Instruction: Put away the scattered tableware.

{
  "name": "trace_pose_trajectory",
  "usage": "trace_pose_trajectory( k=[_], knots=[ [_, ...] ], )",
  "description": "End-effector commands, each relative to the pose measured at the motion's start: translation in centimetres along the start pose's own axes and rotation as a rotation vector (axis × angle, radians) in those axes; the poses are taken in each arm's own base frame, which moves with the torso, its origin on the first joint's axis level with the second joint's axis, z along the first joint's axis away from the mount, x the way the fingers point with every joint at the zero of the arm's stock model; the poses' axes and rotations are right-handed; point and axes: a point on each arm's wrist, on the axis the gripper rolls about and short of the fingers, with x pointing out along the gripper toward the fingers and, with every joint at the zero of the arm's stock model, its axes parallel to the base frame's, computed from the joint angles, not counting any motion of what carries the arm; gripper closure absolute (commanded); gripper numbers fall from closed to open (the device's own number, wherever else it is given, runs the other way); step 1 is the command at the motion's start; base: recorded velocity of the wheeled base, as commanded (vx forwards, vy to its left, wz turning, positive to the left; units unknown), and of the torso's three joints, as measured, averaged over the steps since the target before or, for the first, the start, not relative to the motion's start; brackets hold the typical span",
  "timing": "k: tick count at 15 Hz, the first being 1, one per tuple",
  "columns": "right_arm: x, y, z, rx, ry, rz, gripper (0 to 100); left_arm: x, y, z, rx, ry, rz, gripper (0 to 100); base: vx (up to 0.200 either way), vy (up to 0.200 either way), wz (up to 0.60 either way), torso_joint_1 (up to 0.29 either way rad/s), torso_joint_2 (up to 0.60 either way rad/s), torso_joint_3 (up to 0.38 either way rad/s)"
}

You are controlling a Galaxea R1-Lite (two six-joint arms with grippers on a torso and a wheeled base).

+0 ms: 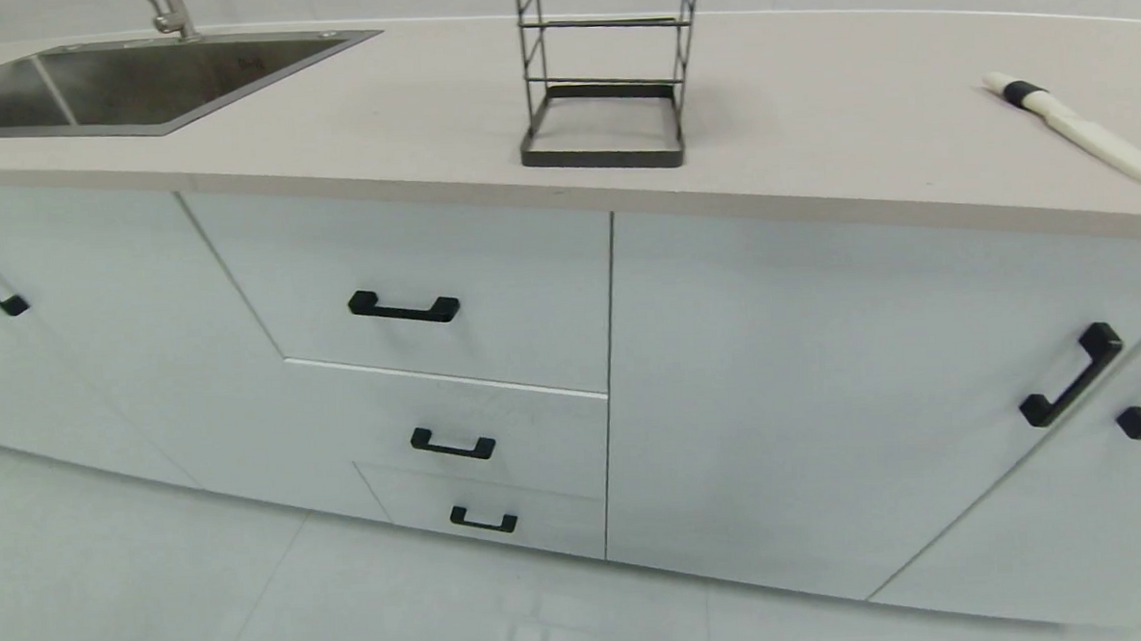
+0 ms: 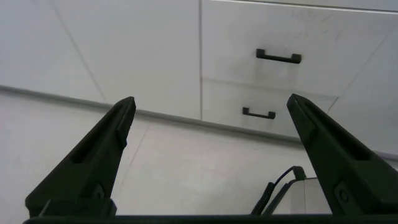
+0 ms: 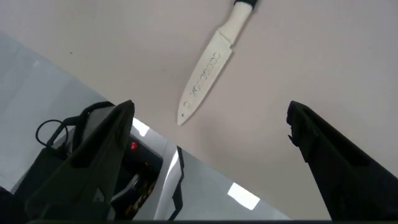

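- Left end effector (image 2: pixel 210 102) is held above table height in front of the cabinet. Its two dark fingers (image 2: pixel 102 152) are spread wide apart with nothing between them.
- Beyond those fingers lie the pale floor (image 2: pixel 180 162) and the lower drawers (image 2: pixel 273 81), each with a black handle.
- The right end effector (image 3: pixel 210 109) is above the table (image 3: pixel 323 50), its fingers (image 3: pixel 99 155) likewise set wide apart and holding nothing.
- The knife (image 3: pixel 208 74) lies flat on the table beyond the right end effector's fingertips, and neither finger touches it. Its pale blade points toward the table's front edge, with the tip near that edge.
- In the head view the knife (image 1: pixel 1082 130) rests at the far right of the table, close to the front edge and lying at a slant. It is cream-white with a black band on the handle, and the handle end is farther back than the blade.
- A dark wire rack (image 1: pixel 603 78) stands upright near the middle of the table, well apart from the knife.
- A steel sink (image 1: pixel 185 82) is set into the table at the far left, with a tap (image 1: pixel 167 15) behind it.
- Under the table the drawers sit stacked one above another, all shut, and the cabinet doors on either side are shut too.
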Motion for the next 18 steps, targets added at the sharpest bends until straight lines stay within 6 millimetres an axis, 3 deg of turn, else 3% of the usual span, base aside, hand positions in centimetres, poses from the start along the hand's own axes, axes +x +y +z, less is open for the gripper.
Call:
trace_pose_trajectory(
  k=[1,5,18],
  knots=[
    [0.01,0.0,0.0,0.0,0.001,0.0,0,0.02,-0.01,0.0,-0.001,0.001,-0.005,0,0.0,0.0,0.0,0.0,0.0,0.0],
    [0.01,0.0,0.0,0.0,0.002,0.003,0,0.02,-0.01,0.0,-0.003,0.002,-0.003,0,0.0,0.0,-0.45,0.002,0.0,0.005],
    [0.01,0.01,0.0,-0.002,0.002,0.009,0,0.02,-0.01,0.0,-0.003,0.002,-0.005,0,0.0,0.0,0.0,0.028,-0.03,-0.007]
  ],
)
